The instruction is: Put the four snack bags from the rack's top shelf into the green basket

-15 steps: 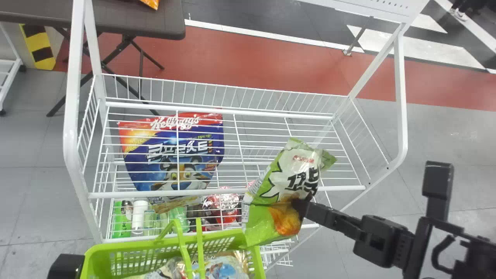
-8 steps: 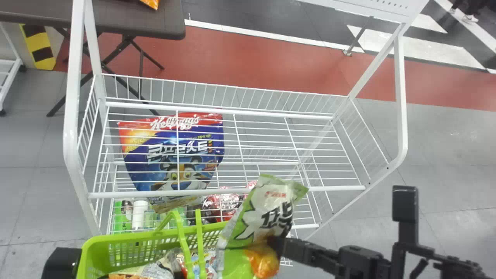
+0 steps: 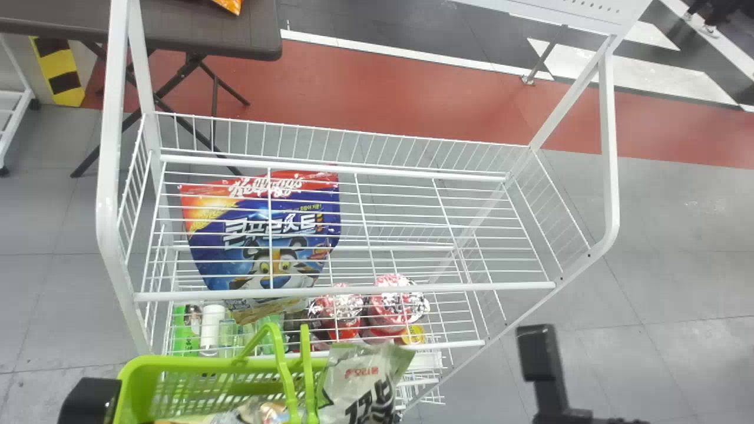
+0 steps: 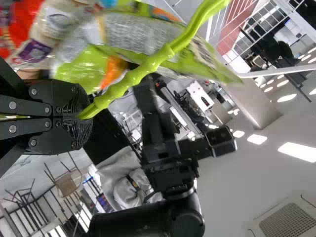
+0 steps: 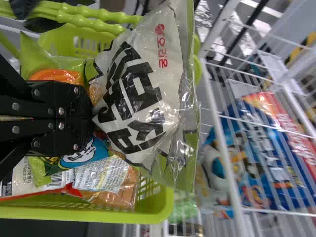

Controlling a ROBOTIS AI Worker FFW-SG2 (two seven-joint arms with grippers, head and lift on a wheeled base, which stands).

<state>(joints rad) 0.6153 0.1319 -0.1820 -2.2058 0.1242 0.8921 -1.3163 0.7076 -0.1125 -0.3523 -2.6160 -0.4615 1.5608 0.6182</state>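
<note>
At the bottom of the head view, the green-and-white snack bag [image 3: 368, 383] hangs over the right part of the green basket [image 3: 138, 383]. My right gripper [image 3: 545, 365] is partly in view to its right; in the right wrist view the right gripper [image 5: 89, 116] is shut on the bag [image 5: 148, 84], above the basket [image 5: 160, 205]. Several packs [image 5: 106, 177] lie inside. The dark end of my left gripper [image 3: 88, 400] stands left of the basket; the left wrist view has the left gripper [image 4: 84, 116] shut on the basket's green handle [image 4: 158, 59].
The white wire rack [image 3: 347, 290] stands just beyond the basket. Beneath its top wires are a blue-and-red bag [image 3: 259, 235], red packs [image 3: 392, 300] and bottles [image 3: 211, 327]. A dark table [image 3: 235, 35] is behind the rack. The basket's raised handles [image 3: 277, 359] stand beside the held bag.
My right gripper has carried the green-and-white bag left and toward the robot, from over the rack's front edge to above the basket. The basket and left gripper have shifted only slightly.
</note>
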